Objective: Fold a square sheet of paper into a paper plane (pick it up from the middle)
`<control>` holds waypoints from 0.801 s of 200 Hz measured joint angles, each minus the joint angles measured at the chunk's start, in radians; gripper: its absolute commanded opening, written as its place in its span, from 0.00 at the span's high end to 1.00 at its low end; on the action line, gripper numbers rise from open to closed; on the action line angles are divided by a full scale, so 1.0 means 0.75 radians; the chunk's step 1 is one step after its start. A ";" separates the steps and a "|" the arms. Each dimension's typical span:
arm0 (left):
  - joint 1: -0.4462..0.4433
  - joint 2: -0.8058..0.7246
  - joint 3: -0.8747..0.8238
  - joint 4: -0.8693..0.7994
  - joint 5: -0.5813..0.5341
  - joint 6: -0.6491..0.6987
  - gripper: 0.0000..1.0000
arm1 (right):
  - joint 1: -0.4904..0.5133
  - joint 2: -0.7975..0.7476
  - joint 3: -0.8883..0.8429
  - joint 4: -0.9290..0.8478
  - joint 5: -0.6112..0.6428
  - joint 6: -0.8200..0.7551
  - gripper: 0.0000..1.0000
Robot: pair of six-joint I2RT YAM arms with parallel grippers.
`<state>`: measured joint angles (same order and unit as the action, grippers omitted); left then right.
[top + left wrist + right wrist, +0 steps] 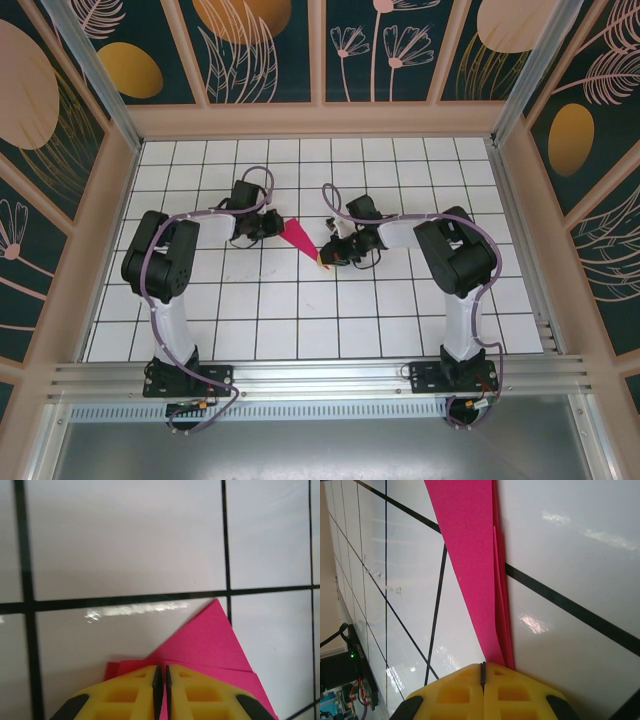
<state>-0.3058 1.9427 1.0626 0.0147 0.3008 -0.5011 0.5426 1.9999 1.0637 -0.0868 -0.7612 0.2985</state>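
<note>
Now both ends of the paper are under a hand: keep the layers aligned

On the left, the left hand sits on the wide end of the magenta-pink folded paper sheet, its yellow fingers slightly apart. I cannot tell whether it is about to pinch an edge or only pins the paper flat. The sheet lies as a long wedge between the arms, mid-way across the white gridded tabletop, its point aimed rightward and toward the arm bases. At that point the right hand is fully closed. Whether it pinches or presses, I cannot say either.

I judge the step to be setting a long crease. To do it well I would keep one end anchored, run the other hand along the fold with light downward pressure, and avoid pulling the ends apart, since thin paper would likely buckle or tear.

The overhead view gives me the whole wedge and both hands against it, though the layers are too small to read there. The left wrist view shows a triangular flap lying over a lower layer at the wide end. The right wrist view shows thin edges stacked along the narrow side, running in under the fingertips.
</note>
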 measured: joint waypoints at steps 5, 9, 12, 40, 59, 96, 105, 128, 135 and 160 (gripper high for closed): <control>0.007 -0.004 0.000 0.000 -0.022 -0.001 0.81 | 0.000 0.000 0.000 0.000 0.000 0.001 1.00; 0.012 -0.007 0.000 -0.001 -0.042 -0.003 0.80 | 0.000 0.000 0.000 0.001 0.000 0.001 1.00; 0.019 -0.012 0.000 -0.001 -0.069 -0.004 0.80 | 0.000 0.000 0.000 0.000 0.000 0.001 1.00; 0.114 -0.050 -0.001 -0.017 -0.263 -0.027 0.78 | 0.000 0.000 0.000 0.001 -0.001 0.001 1.00; 0.141 -0.101 -0.010 -0.025 -0.310 -0.048 0.76 | 0.000 0.000 0.000 0.001 -0.001 0.005 1.00; 0.120 -0.245 -0.105 0.022 -0.203 -0.130 0.75 | 0.000 0.000 0.000 0.002 -0.001 0.011 1.00; 0.110 -0.272 -0.138 0.047 -0.168 -0.157 0.75 | 0.000 0.000 -0.001 0.003 -0.002 0.016 1.00; 0.049 -0.311 -0.189 0.057 -0.108 -0.221 0.74 | -0.001 -0.009 -0.017 0.032 -0.007 0.025 1.00; 0.023 -0.316 -0.196 0.059 -0.097 -0.240 0.75 | -0.001 -0.013 -0.022 0.038 -0.007 0.026 1.00; -0.071 -0.320 -0.204 0.080 -0.071 -0.308 0.75 | 0.000 -0.022 -0.024 0.046 -0.004 0.046 0.90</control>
<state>-0.3588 1.7023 0.9092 0.0746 0.2478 -0.7319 0.5426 1.9831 1.0458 -0.0521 -0.7643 0.3332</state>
